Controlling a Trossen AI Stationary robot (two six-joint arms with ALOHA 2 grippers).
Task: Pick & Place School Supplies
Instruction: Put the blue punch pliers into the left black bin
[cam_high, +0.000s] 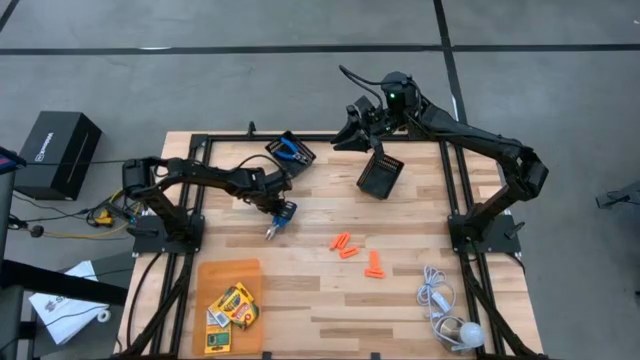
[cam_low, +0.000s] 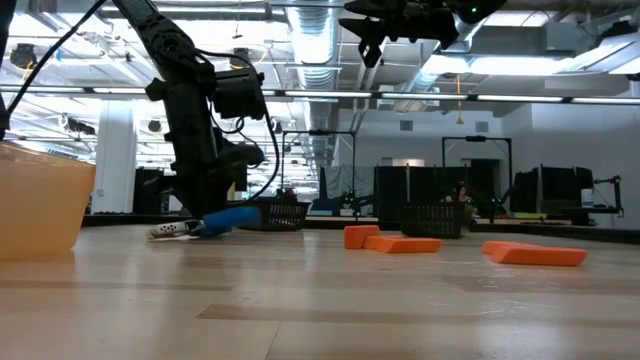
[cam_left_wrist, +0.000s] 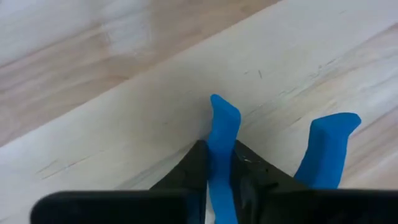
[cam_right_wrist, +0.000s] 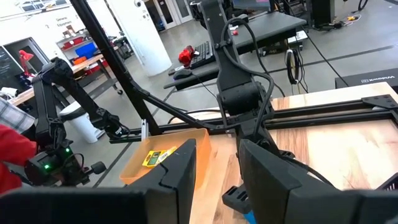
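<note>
The blue-handled pliers lie on the wooden table left of centre, with my left gripper shut on their handle end. Several stubby orange pieces lie near the table's middle. Yellow-and-green crayon boxes sit in an orange tray at the near left. My right gripper hangs high over the far side of the table, open with nothing between its fingers. My left gripper pinches one blue limb of the pliers' handle between its two fingers, which come from above and point steeply down. The other blue limb stands free outside the fingers. The pliers' metal jaw end rests on the table.
One black mesh bin with blue items stands at the far left of centre, and a second stands near the far middle under the right arm. A white cord with a round bulb lies at the near right. Black frame rails run along the table's sides.
</note>
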